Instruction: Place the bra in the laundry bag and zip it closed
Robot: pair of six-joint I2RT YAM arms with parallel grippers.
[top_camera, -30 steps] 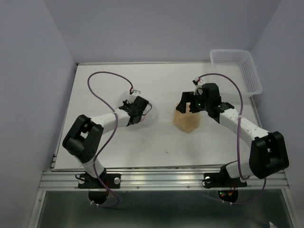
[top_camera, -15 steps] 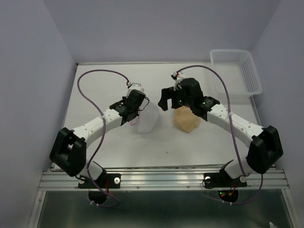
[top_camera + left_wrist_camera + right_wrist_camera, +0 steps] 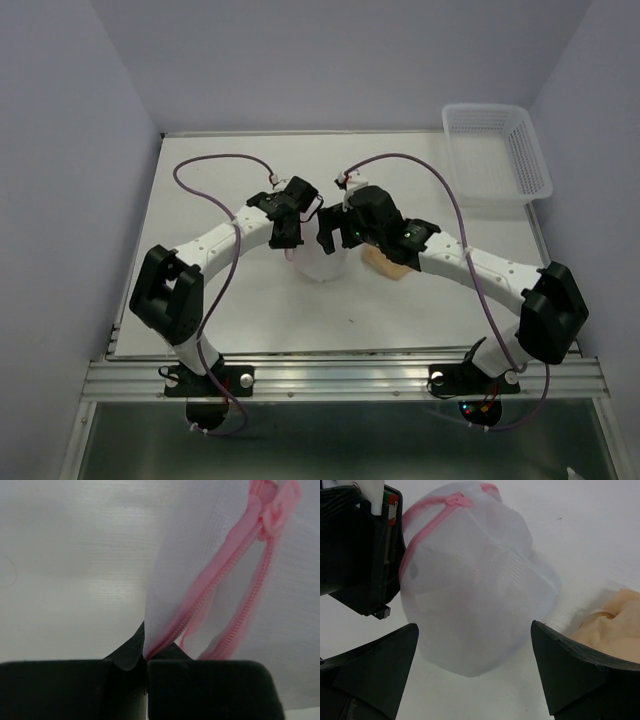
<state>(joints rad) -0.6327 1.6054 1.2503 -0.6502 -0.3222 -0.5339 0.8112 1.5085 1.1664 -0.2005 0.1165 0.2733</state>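
The laundry bag [image 3: 325, 262] is a white mesh dome with a pink zipper rim, standing mid-table. My left gripper [image 3: 290, 243] is shut on the bag's edge at the pink zipper [image 3: 210, 587]. In the right wrist view the bag [image 3: 475, 605] fills the middle, with the zipper pull [image 3: 456, 500] at its top. My right gripper [image 3: 327, 240] is open, its jaws spread on either side of the bag and apart from it. The beige bra [image 3: 385, 262] lies on the table just right of the bag, partly under my right arm; it also shows in the right wrist view [image 3: 610, 622].
A white plastic lattice basket [image 3: 497, 150] stands at the back right corner. The white table [image 3: 220, 170] has walls on the left, back and right. Purple cables loop over both arms.
My left gripper has carried the bag rightward to mid-table. My right gripper has swung left off the bra and now straddles the bag. The bra has stayed in place.
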